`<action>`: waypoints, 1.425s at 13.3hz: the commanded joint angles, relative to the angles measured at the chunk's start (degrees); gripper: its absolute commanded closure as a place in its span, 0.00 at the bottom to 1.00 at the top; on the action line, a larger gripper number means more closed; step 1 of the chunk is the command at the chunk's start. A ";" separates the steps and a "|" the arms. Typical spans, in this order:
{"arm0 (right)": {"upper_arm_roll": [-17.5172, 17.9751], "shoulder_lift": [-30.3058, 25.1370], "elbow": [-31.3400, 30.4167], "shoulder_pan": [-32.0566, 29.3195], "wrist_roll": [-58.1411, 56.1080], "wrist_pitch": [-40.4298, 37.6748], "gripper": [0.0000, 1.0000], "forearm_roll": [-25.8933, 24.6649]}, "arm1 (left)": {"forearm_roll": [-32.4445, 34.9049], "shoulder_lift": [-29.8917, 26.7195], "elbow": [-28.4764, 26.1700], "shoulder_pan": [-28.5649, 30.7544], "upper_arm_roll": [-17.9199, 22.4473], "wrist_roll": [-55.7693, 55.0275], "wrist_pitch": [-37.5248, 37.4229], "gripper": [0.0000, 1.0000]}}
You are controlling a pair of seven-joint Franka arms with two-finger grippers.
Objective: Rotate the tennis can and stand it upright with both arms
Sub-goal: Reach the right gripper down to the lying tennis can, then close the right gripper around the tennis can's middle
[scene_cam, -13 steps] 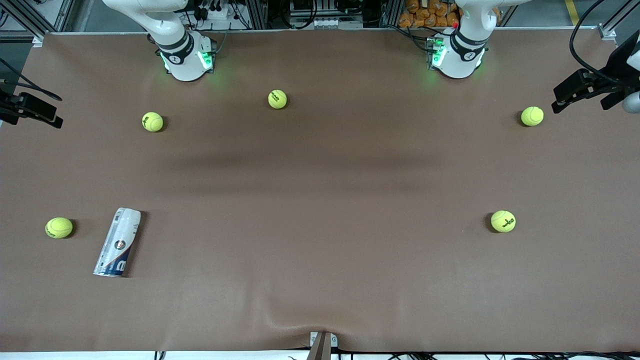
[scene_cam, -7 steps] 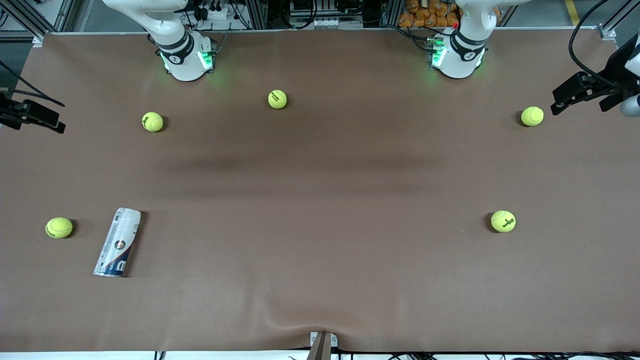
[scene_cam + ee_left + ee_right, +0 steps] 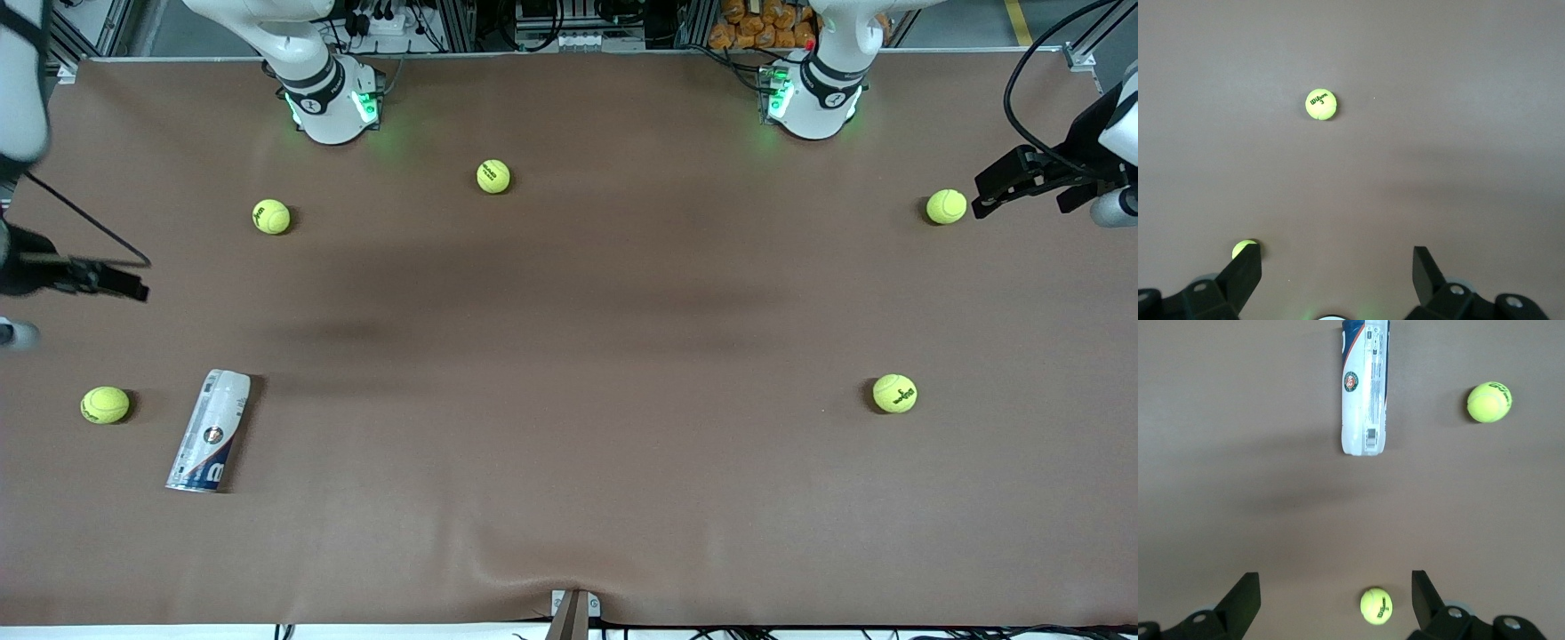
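Right gripper (image 3: 1331, 600) now swung out over the table's right-arm end, fingers spread and empty, tennis can (image 3: 210, 430) lying flat ahead, apart from it, probably the approach starting; left gripper (image 3: 1337, 277) likewise spread, empty, waiting over its own end.

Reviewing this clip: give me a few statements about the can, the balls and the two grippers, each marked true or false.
1. The tennis can stands upright. False: it lies on its side on the table.
2. Five tennis balls are on the table. True.
3. The right gripper is shut on the can. False: it is open, up over the table at the right arm's end, holding nothing.
4. The left gripper is open and empty. True.
5. A ball lies beside the can. True.
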 commanded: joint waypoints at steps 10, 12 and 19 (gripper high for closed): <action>0.82 24.82 0.90 -3.52 -4.59 29.65 0.00 0.12 | 0.31 0.51 0.72 2.32 -0.03 1.31 -0.18 0.00; 0.82 26.84 0.90 -3.61 -4.68 33.26 0.00 0.12 | 0.14 0.78 0.72 2.31 -0.12 1.22 -0.01 0.00; 0.82 33.18 0.81 -4.67 -6.61 43.04 0.00 0.12 | -0.91 2.18 0.81 1.96 -0.56 0.96 0.26 0.00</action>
